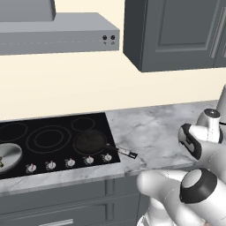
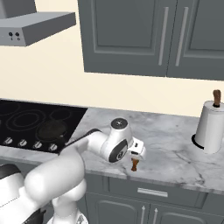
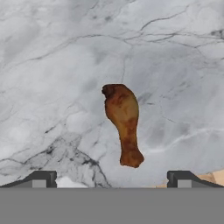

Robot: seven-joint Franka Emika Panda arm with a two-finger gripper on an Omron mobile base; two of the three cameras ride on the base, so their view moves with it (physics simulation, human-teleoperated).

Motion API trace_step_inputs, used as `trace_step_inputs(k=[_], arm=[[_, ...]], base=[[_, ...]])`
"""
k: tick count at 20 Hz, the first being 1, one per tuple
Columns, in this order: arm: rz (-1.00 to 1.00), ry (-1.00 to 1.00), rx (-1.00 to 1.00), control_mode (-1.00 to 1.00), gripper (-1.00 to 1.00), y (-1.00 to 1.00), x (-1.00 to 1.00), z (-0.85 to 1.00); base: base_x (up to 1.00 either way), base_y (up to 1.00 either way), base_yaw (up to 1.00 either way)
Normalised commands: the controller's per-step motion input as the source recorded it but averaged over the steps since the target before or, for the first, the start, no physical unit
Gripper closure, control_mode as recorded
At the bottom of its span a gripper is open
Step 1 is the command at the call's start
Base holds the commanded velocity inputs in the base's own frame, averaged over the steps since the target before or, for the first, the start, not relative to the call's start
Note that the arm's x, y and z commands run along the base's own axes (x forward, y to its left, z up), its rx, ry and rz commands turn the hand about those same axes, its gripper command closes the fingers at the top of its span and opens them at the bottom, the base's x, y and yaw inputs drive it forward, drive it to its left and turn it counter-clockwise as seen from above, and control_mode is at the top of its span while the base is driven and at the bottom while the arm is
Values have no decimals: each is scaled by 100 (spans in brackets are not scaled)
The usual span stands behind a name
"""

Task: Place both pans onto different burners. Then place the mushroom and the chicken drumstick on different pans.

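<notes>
The tool hangs wide open over the marble counter, holding nothing. The chicken drumstick lies flat at the centre of the hand view, between the spread fingertips but apart from them. At the left of the left base view, the dark pan sits on a burner of the cooktop, the silver pan at the frame's left edge.

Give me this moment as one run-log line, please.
gripper: open, above chicken drumstick | drumstick: on marble counter | dark pan: on burner
</notes>
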Motion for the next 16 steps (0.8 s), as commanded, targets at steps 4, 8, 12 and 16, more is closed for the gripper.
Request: trace_step_inputs(k=[4, 8, 12, 16], arm=[[0, 0, -1, -100, -100, -14, 1, -26], [0, 0, -4, -100, -100, -8, 5, -25], [0, 0, -3, -100, -100, -2, 19, -15], [0, 0, -2, -100, -100, -1, 29, -11]], base=[[0, 0, 0], [0, 0, 0], [0, 0, 0], [0, 0, 0]])
